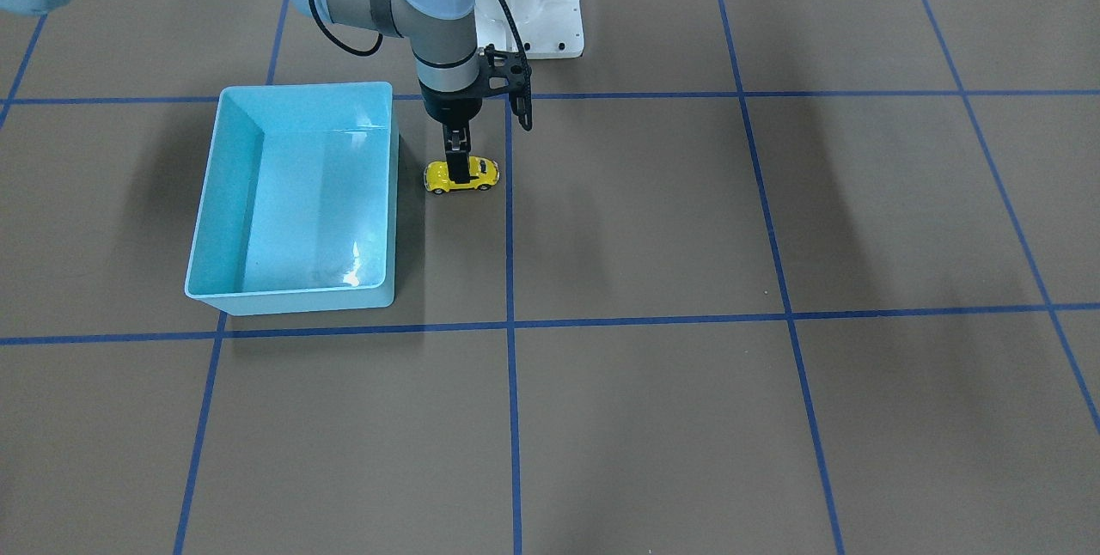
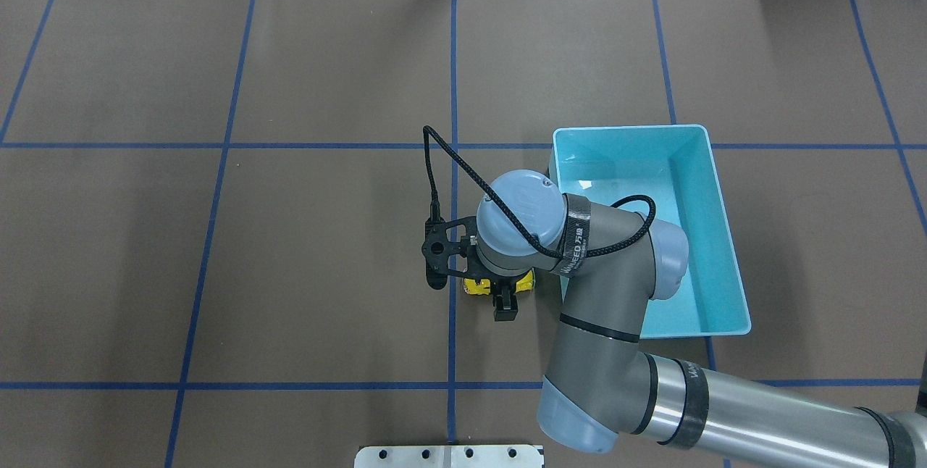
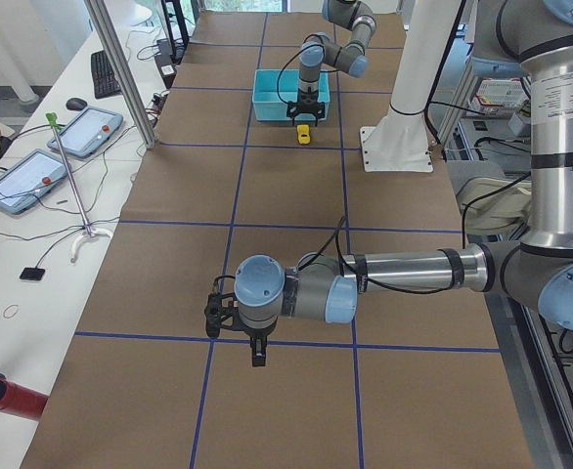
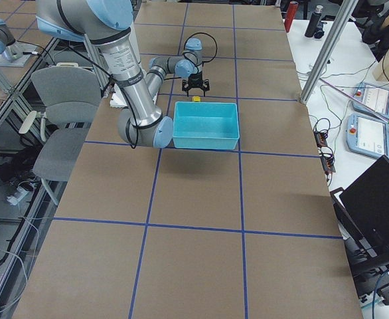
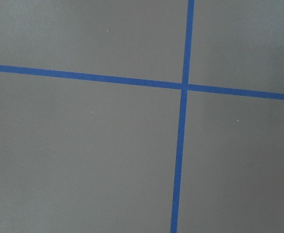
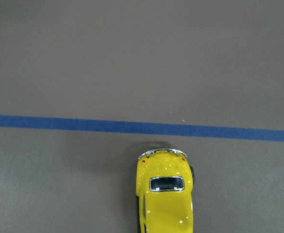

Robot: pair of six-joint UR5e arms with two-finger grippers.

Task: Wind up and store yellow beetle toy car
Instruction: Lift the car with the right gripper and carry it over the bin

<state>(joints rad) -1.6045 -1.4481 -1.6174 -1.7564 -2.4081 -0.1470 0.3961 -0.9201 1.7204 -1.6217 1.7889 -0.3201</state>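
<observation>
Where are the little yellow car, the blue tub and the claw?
yellow toy car [image 6: 164, 208]: right wrist view, its roof.
light-blue bin [image 1: 288, 301]: front-facing view, near outer wall.
right gripper [image 1: 459, 174]: front-facing view, between its fingertips at the car.

Robotics lab, table [image 2: 326, 272] gridded with blue tape [image 2: 454, 91], teach pendants [image 4: 372, 101] alongside, office chair [image 4: 65, 92] nearby

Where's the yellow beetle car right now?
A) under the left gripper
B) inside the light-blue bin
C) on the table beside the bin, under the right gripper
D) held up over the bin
C: the yellow beetle toy car sits on the table just outside the light-blue bin, and the right gripper is down across its middle.
</observation>
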